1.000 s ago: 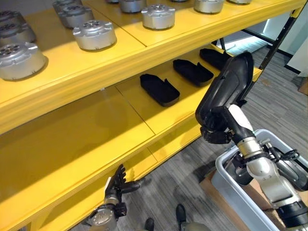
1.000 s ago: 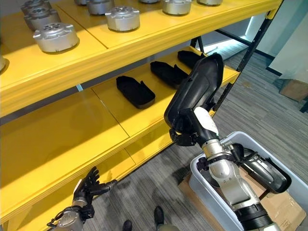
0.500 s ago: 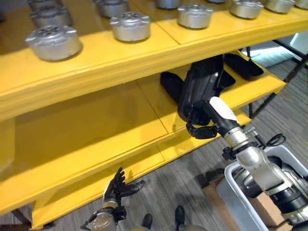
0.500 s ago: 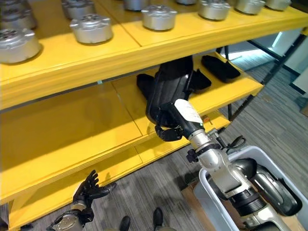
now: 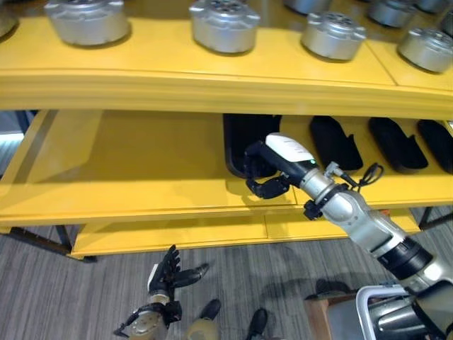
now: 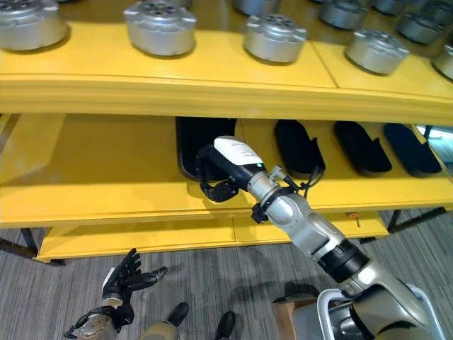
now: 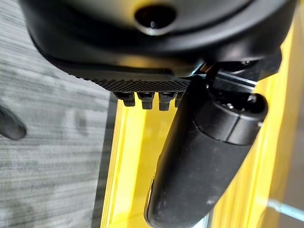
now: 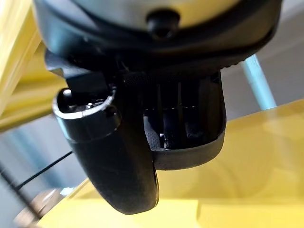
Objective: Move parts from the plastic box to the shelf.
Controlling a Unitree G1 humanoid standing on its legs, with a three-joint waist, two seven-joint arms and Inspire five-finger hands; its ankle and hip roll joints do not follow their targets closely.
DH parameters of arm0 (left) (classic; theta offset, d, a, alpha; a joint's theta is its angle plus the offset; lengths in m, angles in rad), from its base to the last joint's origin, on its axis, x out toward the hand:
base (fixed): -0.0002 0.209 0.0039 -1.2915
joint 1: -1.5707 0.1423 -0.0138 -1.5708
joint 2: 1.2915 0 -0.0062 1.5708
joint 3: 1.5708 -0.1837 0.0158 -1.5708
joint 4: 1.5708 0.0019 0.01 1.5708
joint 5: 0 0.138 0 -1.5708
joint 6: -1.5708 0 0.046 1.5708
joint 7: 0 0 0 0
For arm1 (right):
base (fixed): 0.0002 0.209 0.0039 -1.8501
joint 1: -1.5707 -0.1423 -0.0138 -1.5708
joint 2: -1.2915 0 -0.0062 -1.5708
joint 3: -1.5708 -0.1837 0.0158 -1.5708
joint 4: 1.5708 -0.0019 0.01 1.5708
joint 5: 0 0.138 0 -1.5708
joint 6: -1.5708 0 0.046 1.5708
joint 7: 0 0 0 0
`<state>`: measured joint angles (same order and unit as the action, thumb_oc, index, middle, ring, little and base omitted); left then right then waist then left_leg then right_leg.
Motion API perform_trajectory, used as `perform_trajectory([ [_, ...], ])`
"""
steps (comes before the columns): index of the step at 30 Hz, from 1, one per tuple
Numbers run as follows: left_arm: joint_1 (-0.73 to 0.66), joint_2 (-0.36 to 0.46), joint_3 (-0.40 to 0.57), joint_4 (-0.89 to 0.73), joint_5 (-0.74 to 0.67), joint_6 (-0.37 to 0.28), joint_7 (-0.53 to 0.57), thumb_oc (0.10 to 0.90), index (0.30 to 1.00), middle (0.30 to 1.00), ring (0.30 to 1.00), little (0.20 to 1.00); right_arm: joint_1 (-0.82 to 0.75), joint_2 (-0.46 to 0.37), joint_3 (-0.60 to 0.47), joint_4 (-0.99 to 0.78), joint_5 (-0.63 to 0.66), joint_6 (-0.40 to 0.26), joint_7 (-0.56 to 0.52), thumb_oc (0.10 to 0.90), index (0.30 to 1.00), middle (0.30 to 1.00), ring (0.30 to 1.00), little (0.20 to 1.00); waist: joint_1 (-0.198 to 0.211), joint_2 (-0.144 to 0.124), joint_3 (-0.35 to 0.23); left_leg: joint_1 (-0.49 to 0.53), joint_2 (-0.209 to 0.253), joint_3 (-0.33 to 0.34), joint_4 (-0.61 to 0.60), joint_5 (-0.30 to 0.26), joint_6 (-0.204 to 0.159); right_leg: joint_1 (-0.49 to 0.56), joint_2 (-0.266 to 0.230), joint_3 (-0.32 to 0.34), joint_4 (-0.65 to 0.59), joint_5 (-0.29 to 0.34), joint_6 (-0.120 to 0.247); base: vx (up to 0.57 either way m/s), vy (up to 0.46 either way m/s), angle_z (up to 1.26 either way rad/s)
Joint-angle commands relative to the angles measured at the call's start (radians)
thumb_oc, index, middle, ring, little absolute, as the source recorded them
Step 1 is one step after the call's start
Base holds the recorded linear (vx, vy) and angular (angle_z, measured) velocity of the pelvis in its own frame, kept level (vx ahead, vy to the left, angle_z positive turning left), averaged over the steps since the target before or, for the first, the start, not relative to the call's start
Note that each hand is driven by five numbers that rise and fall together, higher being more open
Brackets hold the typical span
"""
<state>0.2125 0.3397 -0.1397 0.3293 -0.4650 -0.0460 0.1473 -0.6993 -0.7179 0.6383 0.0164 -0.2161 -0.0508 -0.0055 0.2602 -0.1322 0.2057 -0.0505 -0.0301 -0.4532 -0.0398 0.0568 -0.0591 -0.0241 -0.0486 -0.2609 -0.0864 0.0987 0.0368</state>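
Reaching under the upper board of the yellow shelf, the right hand has its fingers curled around a black moulded part, which is held just above the middle level left of three matching black parts. Left hand hangs low over the grey carpet, fingers spread and holding nothing. Silver round castings line the top level.

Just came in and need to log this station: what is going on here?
The robot's right hand holds a black part just above the middle level of the yellow shelf, fingers curled round its near end, left of three similar black parts lying in a row. Silver round parts sit on the level above. The left hand hangs open near the floor, holding nothing.
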Motion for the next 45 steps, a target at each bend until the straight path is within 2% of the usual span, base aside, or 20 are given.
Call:
perform_trajectory([
  [1,-0.034,0.075,0.03,-0.072,-0.003,-0.087,-0.002,0.9,1.0,1.0,1.0,1.0,-0.181,-0.006,-0.012,-0.001,-0.014,-0.058,-0.046,0.4,0.3,0.3,0.3,0.3,-0.008,-0.02,-0.05,-0.035,-0.05,0.05,-0.016,0.024,0.043,0.031,-0.042,0.019,0.079,-0.084,0.053,-0.02,-0.021,0.22],
  [4,-0.042,0.09,0.019,-0.075,-0.008,-0.092,-0.003,0.9,1.0,1.0,1.0,1.0,-0.225,0.017,0.017,0.103,0.014,-0.041,-0.056,0.4,0.3,0.3,0.3,0.3,0.017,-0.025,-0.032,-0.053,-0.052,0.033,-0.015,0.034,0.039,0.024,-0.044,-0.004,0.08,-0.085,0.054,-0.02,-0.012,0.25],
  [11,-0.064,0.114,-0.004,-0.077,-0.023,-0.098,-0.002,0.9,1.0,1.0,1.0,1.0,-0.298,0.044,0.051,0.295,0.033,-0.011,-0.088,0.4,0.3,0.3,0.3,0.3,0.037,-0.017,0.013,-0.09,-0.054,0.022,-0.011,0.05,0.035,-0.009,-0.046,-0.02,0.091,-0.085,0.051,-0.04,0.001,0.1],
  [22,-0.108,0.131,-0.049,-0.085,-0.055,-0.118,0.01,0.9,1.0,1.0,1.0,1.0,-0.445,0.029,0.107,0.507,0.02,0.018,-0.14,0.4,0.3,0.3,0.3,0.3,0.049,0.036,0.099,-0.165,-0.059,0.016,0.001,0.079,0.031,-0.085,-0.056,-0.032,0.12,-0.087,0.047,-0.05,0.01,0.02],
  [27,-0.122,0.125,-0.059,-0.083,-0.063,-0.123,0.02,0.9,1.0,1.0,1.0,1.0,-0.488,0.011,0.136,0.554,0.007,0.022,-0.149,0.4,0.3,0.3,0.3,0.3,0.039,0.048,0.117,-0.181,-0.053,0.022,-0.016,0.093,0.029,-0.11,-0.055,-0.027,0.123,-0.084,0.046,-0.01,0.002,0.0],
  [45,-0.149,0.133,-0.079,-0.083,-0.06,-0.136,0.023,0.9,1.0,1.0,1.0,1.0,-0.569,-0.018,0.219,0.627,-0.056,0.022,-0.134,0.4,0.3,0.3,0.3,0.3,0.02,0.044,0.137,-0.2,-0.052,0.03,-0.012,0.089,0.03,-0.125,-0.057,-0.017,0.116,-0.083,0.048,0.0,0.0,-0.01],
])
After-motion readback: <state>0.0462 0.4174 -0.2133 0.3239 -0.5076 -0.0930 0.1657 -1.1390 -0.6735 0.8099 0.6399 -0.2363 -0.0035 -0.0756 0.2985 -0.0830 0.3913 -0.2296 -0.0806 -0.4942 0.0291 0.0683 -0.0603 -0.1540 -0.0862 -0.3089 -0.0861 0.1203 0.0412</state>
